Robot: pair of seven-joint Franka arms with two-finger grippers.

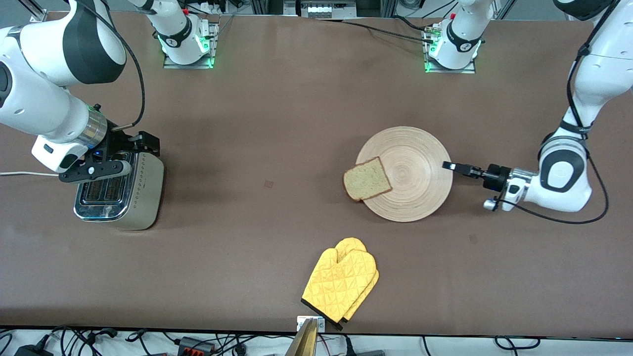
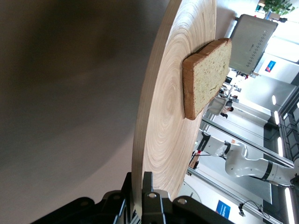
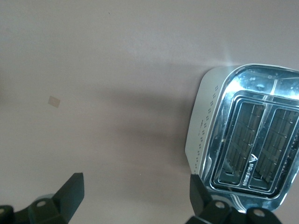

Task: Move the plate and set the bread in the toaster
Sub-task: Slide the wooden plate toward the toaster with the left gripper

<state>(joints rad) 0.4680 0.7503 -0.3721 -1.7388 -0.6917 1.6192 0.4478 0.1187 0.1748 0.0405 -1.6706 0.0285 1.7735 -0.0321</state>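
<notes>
The light-wood plate [image 1: 410,173] lies toward the left arm's end of the table. The bread [image 1: 367,179] lies on it and overhangs the rim on the toaster's side. My left gripper [image 1: 447,165] is shut on the plate's rim. In the left wrist view the fingers [image 2: 161,191] clamp the rim of the plate [image 2: 173,116], with the bread [image 2: 205,74] on it. The toaster [image 1: 126,190] stands at the right arm's end. My right gripper [image 1: 141,144] is open and empty, above the toaster's far end. In the right wrist view the gripper [image 3: 135,196] spans bare table beside the toaster [image 3: 252,144].
A pair of yellow oven mitts [image 1: 341,284] lies near the table's front edge, nearer the front camera than the plate. The toaster's white cord [image 1: 20,174] runs off the right arm's end of the table. The arm bases [image 1: 185,42] stand along the table's far edge.
</notes>
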